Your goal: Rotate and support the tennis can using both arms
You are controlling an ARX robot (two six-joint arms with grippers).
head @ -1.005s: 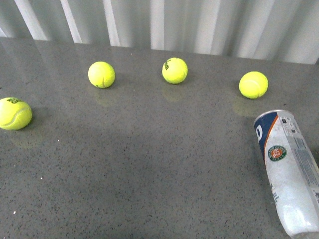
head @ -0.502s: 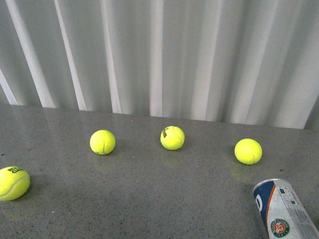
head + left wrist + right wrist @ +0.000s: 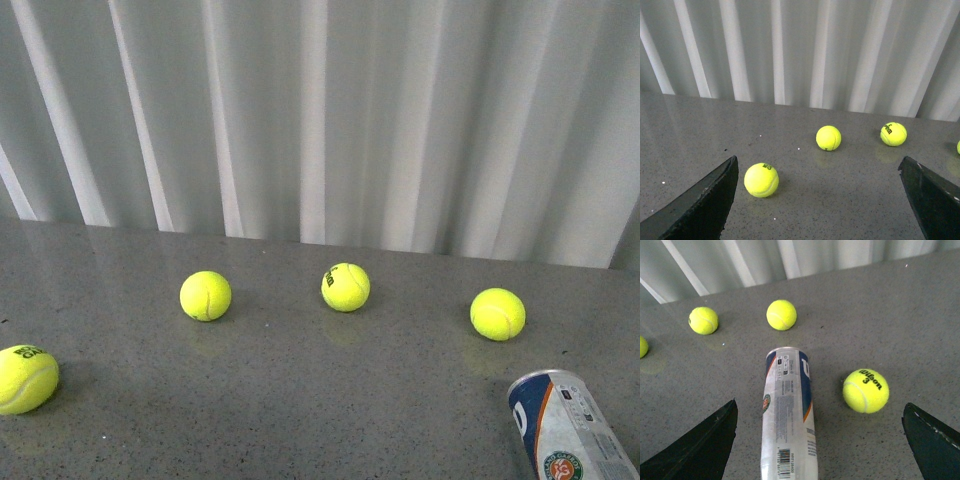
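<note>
The tennis can (image 3: pixel 565 428) lies on its side at the front right of the grey table, its navy end facing the middle; the front view cuts off its near part. In the right wrist view the tennis can (image 3: pixel 788 412) runs lengthwise between the wide-apart black fingers of my right gripper (image 3: pixel 822 437), nearer one finger (image 3: pixel 700 450), touching neither. My left gripper (image 3: pixel 817 192) is open over bare table, its fingers (image 3: pixel 705 202) apart with nothing between them. Neither arm shows in the front view.
Several yellow-green tennis balls lie on the table (image 3: pixel 300 400): one at the far left (image 3: pixel 25 378), three in a row further back (image 3: pixel 205 295), (image 3: pixel 345 287), (image 3: pixel 497 313). One ball (image 3: pixel 865 390) sits beside the can. A white pleated curtain (image 3: pixel 320 110) backs the table.
The front view has tilted up: the balls and can sit lower in the frame and the curtain fills the top. Nothing on the table has moved.
</note>
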